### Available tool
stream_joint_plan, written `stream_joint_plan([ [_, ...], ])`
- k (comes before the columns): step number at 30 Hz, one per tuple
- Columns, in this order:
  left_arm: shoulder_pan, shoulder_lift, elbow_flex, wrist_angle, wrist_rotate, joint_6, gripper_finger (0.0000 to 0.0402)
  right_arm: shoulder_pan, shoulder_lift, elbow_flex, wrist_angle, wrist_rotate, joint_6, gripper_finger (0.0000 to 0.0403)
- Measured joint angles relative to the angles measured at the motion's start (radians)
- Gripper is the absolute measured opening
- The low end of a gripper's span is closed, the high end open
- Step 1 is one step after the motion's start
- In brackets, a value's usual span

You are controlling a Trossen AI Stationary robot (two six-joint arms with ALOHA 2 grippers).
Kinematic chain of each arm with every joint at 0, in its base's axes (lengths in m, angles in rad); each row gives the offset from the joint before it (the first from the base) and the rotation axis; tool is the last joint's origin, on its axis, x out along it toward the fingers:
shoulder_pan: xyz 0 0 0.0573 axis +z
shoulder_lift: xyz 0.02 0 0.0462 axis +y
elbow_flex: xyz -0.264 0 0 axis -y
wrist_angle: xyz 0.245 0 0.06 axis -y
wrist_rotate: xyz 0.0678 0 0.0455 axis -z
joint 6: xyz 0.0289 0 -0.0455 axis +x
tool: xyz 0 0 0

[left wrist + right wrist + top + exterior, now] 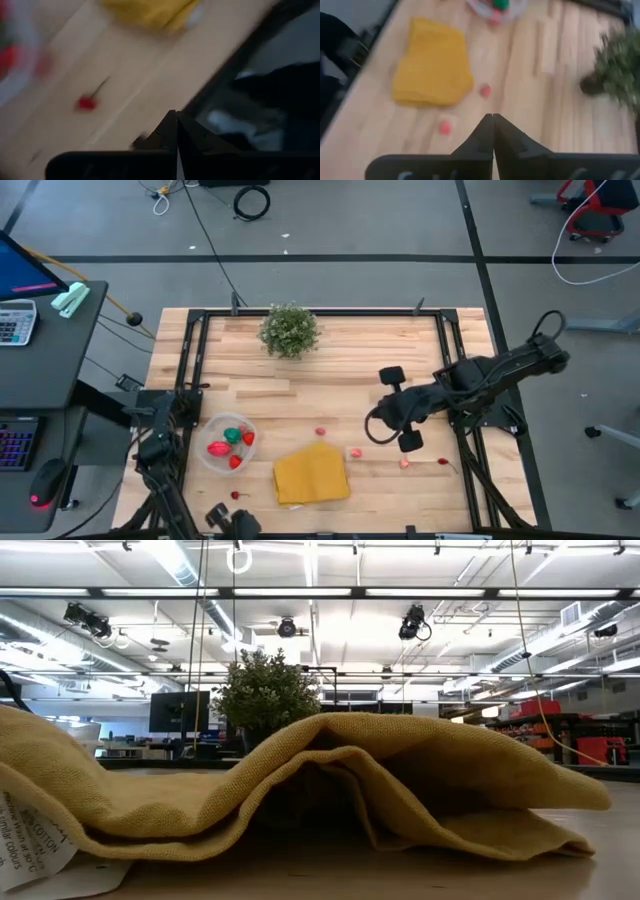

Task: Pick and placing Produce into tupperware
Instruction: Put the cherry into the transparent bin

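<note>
Over the table's middle, the right gripper (385,423) hangs above loose produce: a red piece (321,432), a pink piece (354,452) and more toward the right edge; open before descending, centre on one piece, then carry it to the tupperware (213,430) left of the yellow cloth (311,475). Both grippers are fully closed and hold nothing; the left gripper (228,521) waits at the near edge.

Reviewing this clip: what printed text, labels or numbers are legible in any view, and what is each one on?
White fabric tag sewn to the folded yellow cloth, low view: printed lines are there, perhaps "COTTON" in one, but too small and tilted to read surely.
Grey desk calculator beside the table, high view: keys and display too small to read.
Nothing else carries legible text.
</note>
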Motion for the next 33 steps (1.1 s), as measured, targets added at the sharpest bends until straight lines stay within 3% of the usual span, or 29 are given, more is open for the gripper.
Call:
stream_joint_plan([
  [2, 0.000, 0.003, 0.000, -0.055, 0.045, -0.043, 0.0005, 0.000, -0.026, -0.055, 0.001, 0.043, 0.019, 0.0008],
  [6, 0.000, 0.004, 0.000, -0.032, 0.035, -0.061, 0.0018, 0.000, -0.063, -0.143, 0.003, 0.112, 0.061, 0.0009],
  [17, 0.025, 0.020, -0.027, -0.052, 0.077, -0.039, 0.0135, 0.000, -0.087, -0.290, 0.035, 0.131, 0.109, 0.0009],
  [21, 0.044, 0.020, -0.136, -0.058, 0.139, -0.218, 0.0160, 0.000, -0.087, -0.312, 0.041, 0.131, 0.133, 0.0009],
  [26, 0.060, 0.021, -0.279, -0.057, 0.248, -0.375, 0.0158, 0.000, -0.087, -0.319, 0.050, 0.131, 0.134, 0.0010],
  [33, 0.059, 0.009, -0.282, -0.055, 0.265, -0.389, 0.0132, 0.000, -0.087, -0.319, 0.053, 0.137, 0.110, 0.0009],
])
